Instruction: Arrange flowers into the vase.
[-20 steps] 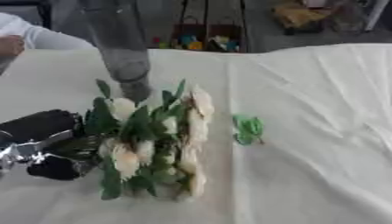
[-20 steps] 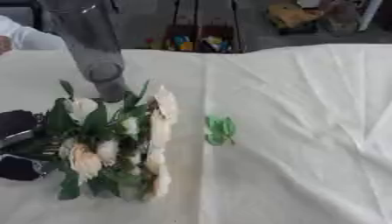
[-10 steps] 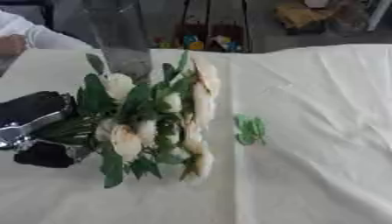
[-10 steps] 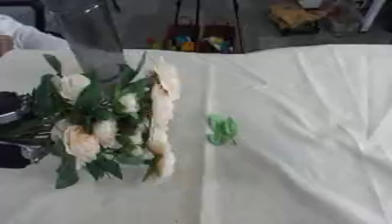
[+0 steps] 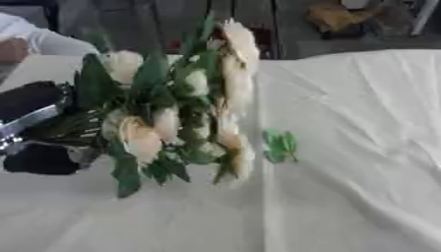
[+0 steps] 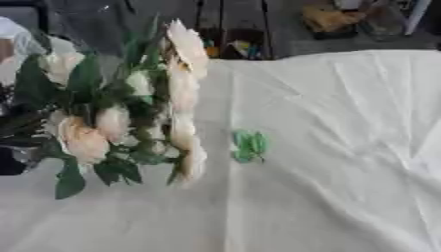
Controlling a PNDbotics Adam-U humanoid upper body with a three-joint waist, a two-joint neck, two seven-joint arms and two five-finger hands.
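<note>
- Since 1 second ago, the bouquet [image 5: 176,106] has risen in both views and now covers the place where the vase stood earlier, so the vase itself cannot be made out.
- White tablecloth [image 5: 362,147] covers the table, with folds on the right side, and the bunch seems to be lifted above it.
- Cream flowers and green leaves point to the right and upward; the stems run left into the left hand [image 5: 39,130], probably so that they can go down into the vase first.
- This hand is closed around the stems at the left edge.
- 1 small green leaf piece [image 5: 280,146] lies alone on the cloth, just beside the flowers.
- No right hand shows in either view.
</note>
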